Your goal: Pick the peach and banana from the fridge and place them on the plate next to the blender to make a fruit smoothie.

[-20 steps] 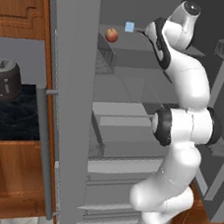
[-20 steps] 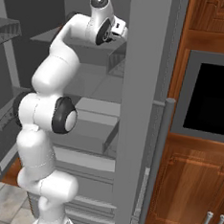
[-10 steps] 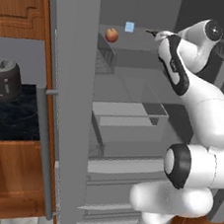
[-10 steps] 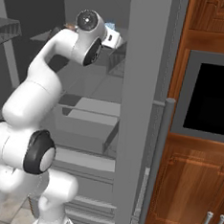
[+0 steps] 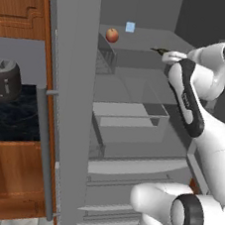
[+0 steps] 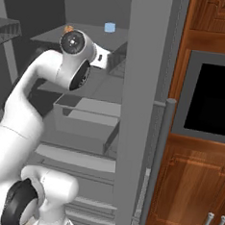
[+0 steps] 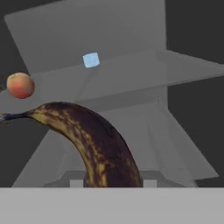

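Note:
The dark brown-black banana curves up between my gripper's two fingertips, and the gripper is shut on it. In the left base view the banana's thin dark end sticks out left of the gripper, just above the open fridge's upper shelf. The orange-red peach rests on the top shelf, left of the gripper and farther back; the hand view shows the peach at the left. Behind my arm's joint a sliver of the peach peeks out. Plate and blender are out of view.
A small pale-blue cube sits on the top shelf behind the peach. Below are a grey bin and drawers. The fridge door stands open on the right. A dark toaster sits on the black counter at left; a black oven is at right.
My arm has swung its elbow out to the right, and the gripper with the banana has drawn back right and slightly down from the top shelf. The peach and cube stayed put.

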